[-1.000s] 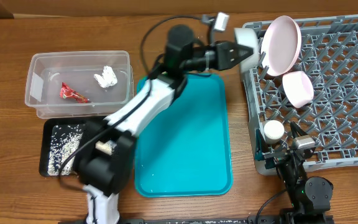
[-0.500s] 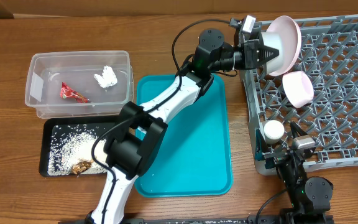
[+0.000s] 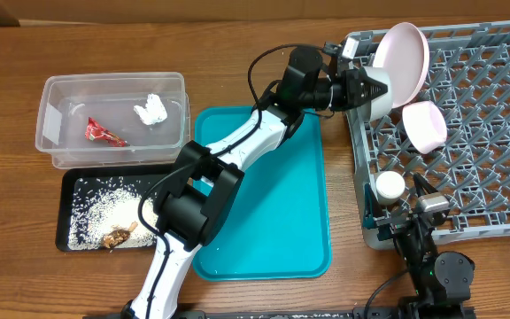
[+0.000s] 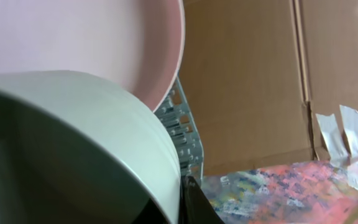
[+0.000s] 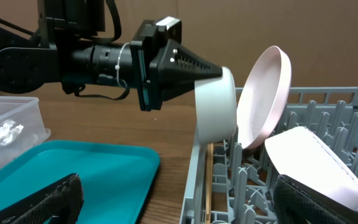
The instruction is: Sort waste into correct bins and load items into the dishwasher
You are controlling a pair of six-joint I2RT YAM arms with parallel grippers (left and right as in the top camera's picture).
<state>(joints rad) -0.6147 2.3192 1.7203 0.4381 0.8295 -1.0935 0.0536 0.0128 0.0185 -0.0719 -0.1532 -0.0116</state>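
My left gripper (image 3: 361,89) is shut on the rim of the grey-white bowl (image 3: 378,94), holding it on its side over the far left corner of the grey dish rack (image 3: 485,151). The bowl sits right next to the upright pink plate (image 3: 403,60). In the left wrist view the bowl (image 4: 104,124) fills the frame below the plate (image 4: 73,37). In the right wrist view the bowl (image 5: 216,115) hangs just above the rack edge. The pink bowl (image 3: 424,125) and white cup (image 3: 390,185) stand in the rack. My right gripper (image 5: 179,205) is open and empty.
The clear tub (image 3: 56,133) holds the red wrapper (image 3: 104,134) and white tissue (image 3: 151,109). The black tray (image 3: 67,232) holds rice (image 3: 100,208) and a brown scrap (image 3: 116,237). The teal tray (image 3: 264,195) lies between the bins and the rack.
My left arm has swung right from above the teal tray's far edge to the rack corner with the grey-white bowl, then shifted slightly nearer beside the plate. The right arm has not moved.
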